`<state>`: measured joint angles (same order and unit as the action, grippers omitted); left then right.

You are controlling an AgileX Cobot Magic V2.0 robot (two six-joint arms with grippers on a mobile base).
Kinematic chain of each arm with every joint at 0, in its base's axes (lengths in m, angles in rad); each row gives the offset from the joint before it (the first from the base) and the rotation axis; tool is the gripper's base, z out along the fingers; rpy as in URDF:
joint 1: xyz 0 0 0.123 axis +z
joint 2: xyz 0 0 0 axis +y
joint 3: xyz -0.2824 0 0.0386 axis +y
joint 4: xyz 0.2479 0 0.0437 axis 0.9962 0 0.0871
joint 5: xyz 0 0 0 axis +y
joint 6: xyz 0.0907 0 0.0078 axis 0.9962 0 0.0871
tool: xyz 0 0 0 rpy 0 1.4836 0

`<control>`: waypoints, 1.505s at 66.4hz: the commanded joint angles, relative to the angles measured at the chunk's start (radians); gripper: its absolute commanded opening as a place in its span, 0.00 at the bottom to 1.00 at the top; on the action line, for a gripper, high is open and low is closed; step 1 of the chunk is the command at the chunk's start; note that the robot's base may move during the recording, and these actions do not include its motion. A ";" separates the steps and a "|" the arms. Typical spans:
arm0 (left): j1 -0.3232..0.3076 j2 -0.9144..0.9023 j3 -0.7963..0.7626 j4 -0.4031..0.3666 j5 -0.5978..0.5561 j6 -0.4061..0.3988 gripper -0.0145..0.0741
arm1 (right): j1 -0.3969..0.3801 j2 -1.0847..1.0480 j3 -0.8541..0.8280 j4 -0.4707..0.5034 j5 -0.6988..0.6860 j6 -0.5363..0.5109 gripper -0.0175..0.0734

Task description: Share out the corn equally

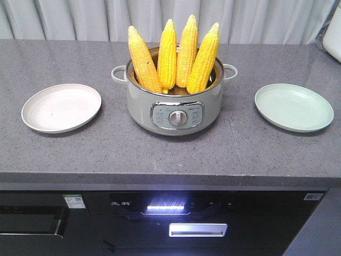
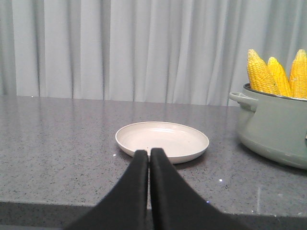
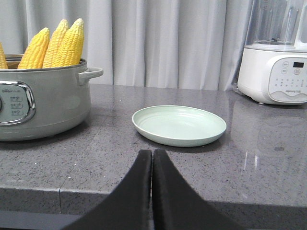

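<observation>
Several cobs of corn (image 1: 167, 53) stand upright, tips up, in a grey-green electric pot (image 1: 173, 109) at the counter's middle; the corn (image 2: 261, 74) also shows at the right of the left wrist view and the corn (image 3: 53, 45) at the left of the right wrist view. A beige plate (image 1: 61, 108) lies left of the pot, a pale green plate (image 1: 293, 106) right of it. My left gripper (image 2: 148, 152) is shut and empty, just short of the beige plate (image 2: 162, 139). My right gripper (image 3: 152, 152) is shut and empty, short of the green plate (image 3: 179, 125). Neither gripper appears in the front view.
A white blender base (image 3: 272, 72) stands at the counter's far right, behind the green plate. Grey curtains hang behind the counter. The counter's front edge (image 1: 170, 178) runs above dark built-in appliances (image 1: 176, 221).
</observation>
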<state>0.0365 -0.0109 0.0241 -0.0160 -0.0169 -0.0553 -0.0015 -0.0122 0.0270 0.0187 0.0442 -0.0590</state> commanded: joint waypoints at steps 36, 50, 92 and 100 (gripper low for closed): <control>0.004 -0.016 -0.016 -0.001 -0.075 -0.012 0.16 | -0.002 -0.005 0.008 -0.004 -0.074 -0.008 0.18; 0.004 -0.016 -0.016 -0.001 -0.075 -0.012 0.16 | -0.002 -0.005 0.008 -0.004 -0.074 -0.008 0.18; 0.004 -0.016 -0.016 -0.001 -0.075 -0.012 0.16 | -0.002 -0.005 0.008 -0.004 -0.073 -0.008 0.18; 0.004 -0.016 -0.016 -0.001 -0.075 -0.012 0.16 | -0.002 -0.005 0.008 -0.004 -0.073 -0.008 0.18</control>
<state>0.0365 -0.0109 0.0241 -0.0160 -0.0169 -0.0553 -0.0015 -0.0122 0.0270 0.0187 0.0442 -0.0590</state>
